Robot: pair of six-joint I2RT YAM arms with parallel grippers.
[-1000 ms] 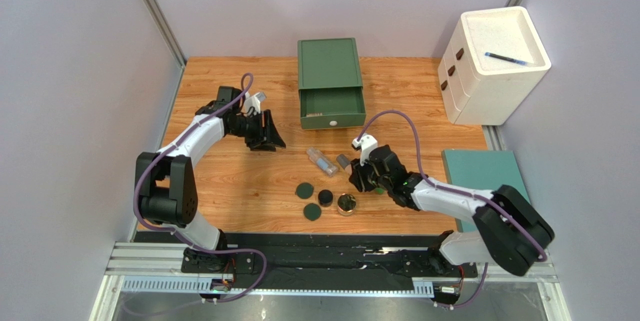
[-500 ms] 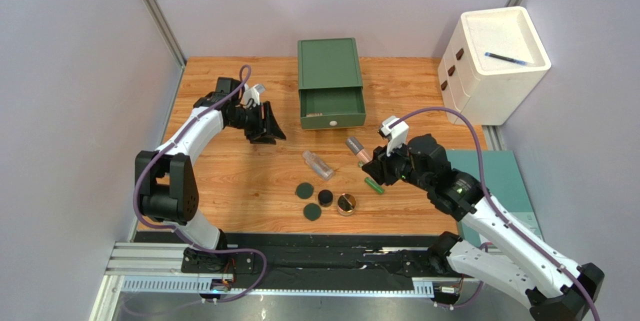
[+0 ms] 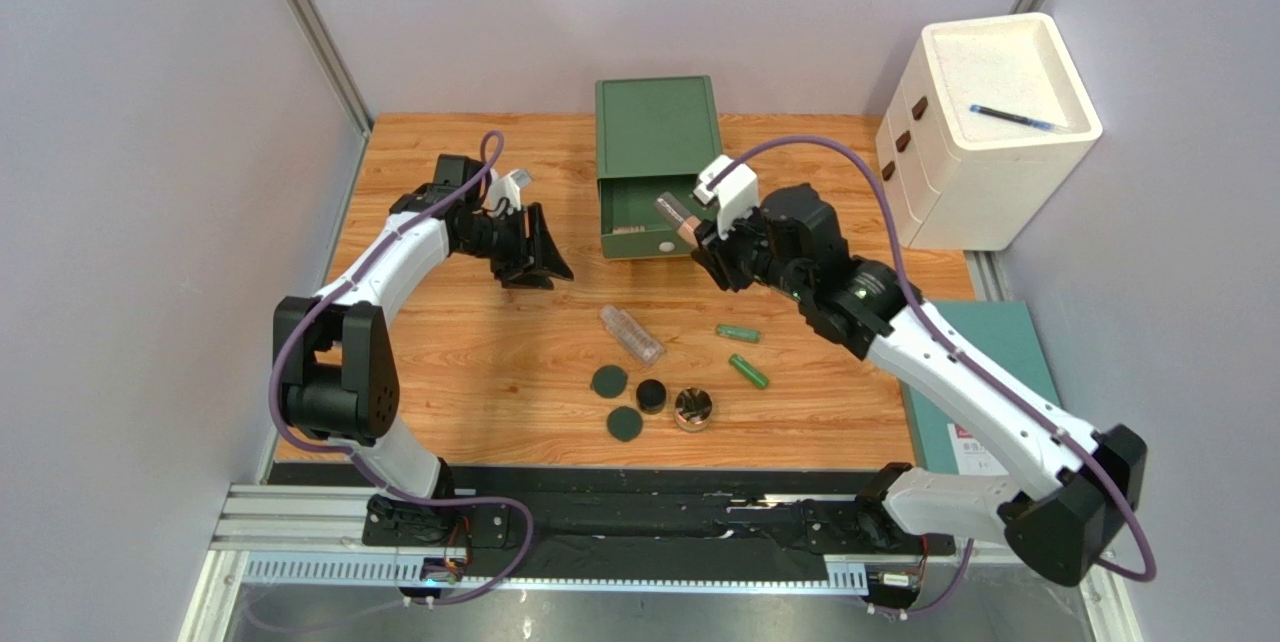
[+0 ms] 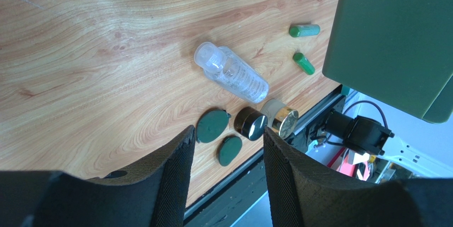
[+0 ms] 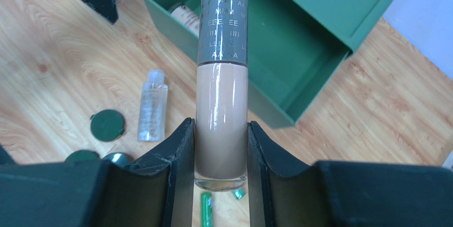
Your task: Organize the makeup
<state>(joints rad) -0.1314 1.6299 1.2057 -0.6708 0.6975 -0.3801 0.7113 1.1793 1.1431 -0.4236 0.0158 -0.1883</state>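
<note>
My right gripper point(image 3: 703, 234) is shut on a beige bottle point(image 5: 221, 105) with a silver cap, held over the front of the open green drawer point(image 3: 663, 206). Another beige tube point(image 5: 185, 17) lies inside the drawer. On the table lie a clear bottle point(image 3: 631, 332), two green tubes point(image 3: 736, 332) point(image 3: 748, 369), two dark green discs point(image 3: 609, 381) point(image 3: 624, 425), a black jar point(image 3: 651, 395) and a gold-rimmed compact point(image 3: 693, 408). My left gripper point(image 3: 534, 255) hangs open and empty left of the drawer, with the discs point(image 4: 211, 126) and jar point(image 4: 251, 123) showing beyond its fingers.
A white drawer unit point(image 3: 984, 147) with a blue pen point(image 3: 1019, 117) on top stands at the back right. A teal board point(image 3: 969, 342) lies at the table's right edge. Grey walls close in the left and back sides.
My right arm has lifted the beige bottle off the table and raised it high, mostly straight up. The left arm has barely shifted.
</note>
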